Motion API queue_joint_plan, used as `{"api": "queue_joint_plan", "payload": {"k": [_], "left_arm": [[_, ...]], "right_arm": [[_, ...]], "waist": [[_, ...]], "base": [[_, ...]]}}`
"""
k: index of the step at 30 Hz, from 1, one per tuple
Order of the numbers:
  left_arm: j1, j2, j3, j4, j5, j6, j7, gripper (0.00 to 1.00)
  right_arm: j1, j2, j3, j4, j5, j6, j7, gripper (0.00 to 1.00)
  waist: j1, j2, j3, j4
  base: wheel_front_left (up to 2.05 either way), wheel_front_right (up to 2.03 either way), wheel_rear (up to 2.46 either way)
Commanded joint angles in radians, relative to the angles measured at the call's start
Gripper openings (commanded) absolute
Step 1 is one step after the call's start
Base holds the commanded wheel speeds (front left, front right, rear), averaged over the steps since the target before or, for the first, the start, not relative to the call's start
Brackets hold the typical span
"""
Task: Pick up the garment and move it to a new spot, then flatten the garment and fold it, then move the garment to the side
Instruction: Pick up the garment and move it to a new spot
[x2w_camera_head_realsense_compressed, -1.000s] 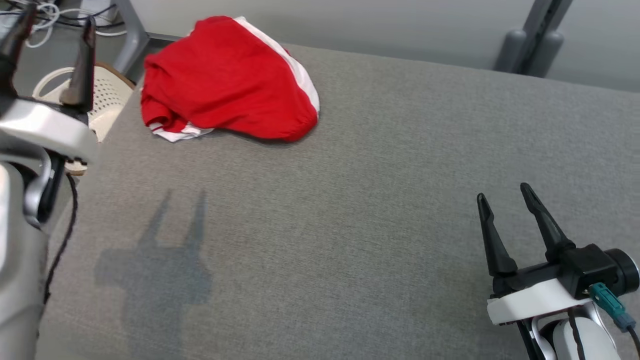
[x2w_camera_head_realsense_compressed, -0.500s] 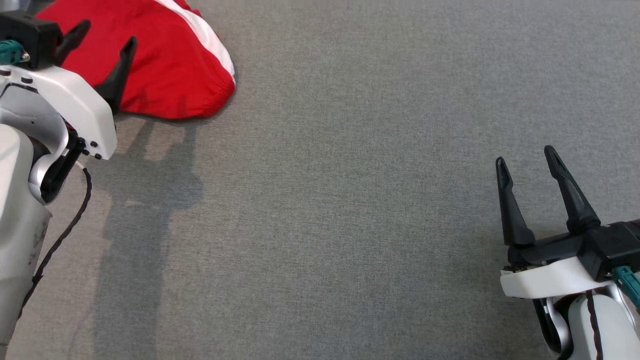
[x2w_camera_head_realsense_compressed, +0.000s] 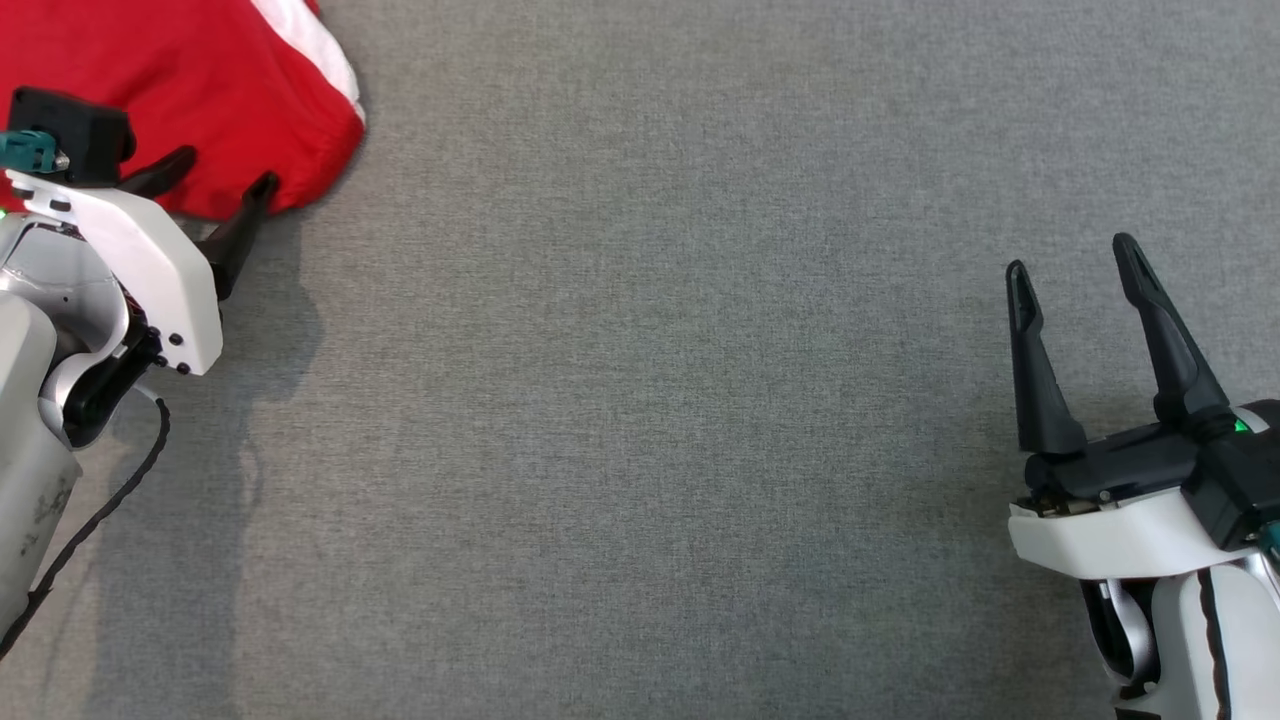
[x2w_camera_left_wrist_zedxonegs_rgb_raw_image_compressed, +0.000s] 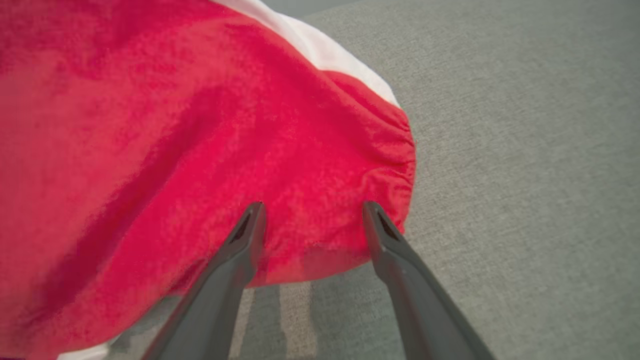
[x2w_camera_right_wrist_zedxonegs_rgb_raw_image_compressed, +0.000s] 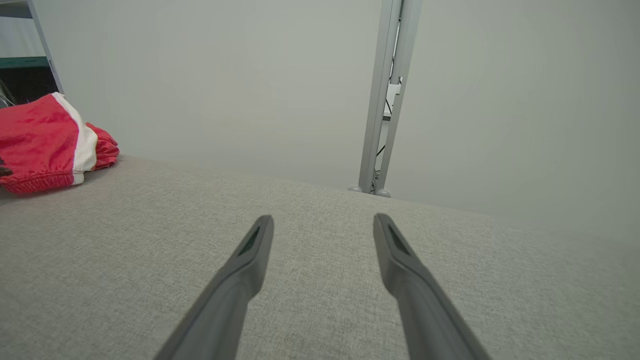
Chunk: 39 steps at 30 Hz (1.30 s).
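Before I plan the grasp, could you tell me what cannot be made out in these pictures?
Garment: in the head view it runs off the top and left edges, and the left end effector covers part of its hem.
Left wrist view: the cloth is blurred close up; whether the fingertips touch it is unclear.
Right wrist view: the garment is cut by the left edge.

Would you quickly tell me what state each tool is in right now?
Left tool: open, poised at the red garment's hem, nothing gripped.
Right tool: open and empty.
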Motion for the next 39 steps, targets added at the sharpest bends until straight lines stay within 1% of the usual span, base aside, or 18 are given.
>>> {"api": "queue_joint_plan", "payload": {"k": [1,6,13,14,15,16,17,21,26,34,39], "left_arm": [[-0.026,0.013,-0.03,0.0,-0.037,0.001,-0.005,1.0],[-0.035,0.021,-0.094,-0.01,-0.098,0.001,-0.008,1.0],[-0.042,0.034,-0.156,0.006,-0.145,0.001,0.006,1.0],[-0.042,0.035,-0.165,0.015,-0.151,0.001,0.012,0.83],[-0.04,0.034,-0.172,0.023,-0.154,0.001,0.015,0.55],[-0.039,0.033,-0.179,0.032,-0.158,0.001,0.018,0.22],[-0.042,0.035,-0.185,0.041,-0.159,0.001,0.017,0.0],[-0.059,0.037,-0.196,0.058,-0.159,0.001,-0.021,0.0],[-0.084,0.055,-0.203,0.056,-0.165,0.001,-0.068,0.0],[-0.106,0.082,-0.221,0.011,-0.181,0.001,-0.116,0.0],[-0.115,0.091,-0.24,-0.046,-0.178,0.001,-0.127,0.0]], "right_arm": [[-0.014,-0.006,-0.003,-0.017,0.004,0.0,-0.005,1.0],[-0.021,-0.006,-0.005,-0.03,0.012,0.0,-0.005,1.0],[-0.024,-0.006,-0.005,-0.034,0.022,0.0,-0.005,1.0],[-0.026,-0.006,-0.005,-0.033,0.024,0.0,-0.005,1.0],[-0.027,-0.006,-0.005,-0.033,0.026,0.0,-0.005,1.0],[-0.028,-0.006,-0.004,-0.031,0.027,0.0,-0.005,1.0],[-0.029,-0.006,-0.005,-0.029,0.028,0.0,-0.005,1.0],[-0.029,-0.006,-0.015,-0.025,0.033,0.0,-0.005,1.0],[-0.02,-0.006,-0.018,-0.014,0.04,0.0,-0.005,1.0],[0.01,-0.006,-0.022,0.012,0.06,0.0,-0.005,1.0],[0.035,-0.006,-0.026,0.026,0.072,0.0,-0.005,1.0]], "waist": [[0.0,0.0,0.024,-0.016],[0.0,0.0,0.044,-0.028],[0.0,0.0,0.058,-0.037],[0.0,0.0,0.059,-0.038],[0.0,0.0,0.06,-0.04],[0.0,0.0,0.06,-0.041],[0.0,0.0,0.059,-0.042],[0.0,0.0,0.044,-0.04],[0.0,0.0,-0.005,-0.033],[0.0,0.0,-0.125,-0.023],[0.0,0.0,-0.208,-0.027]], "base": [[0.0,0.0,0.0],[0.0,0.0,0.0],[0.0,0.0,0.0],[0.0,0.0,0.0],[0.0,0.0,0.0],[0.0,0.0,0.0],[0.0,0.0,0.0],[0.0,0.0,0.0],[0.0,0.0,0.0],[0.0,0.0,0.0],[0.0,0.0,0.0]]}}
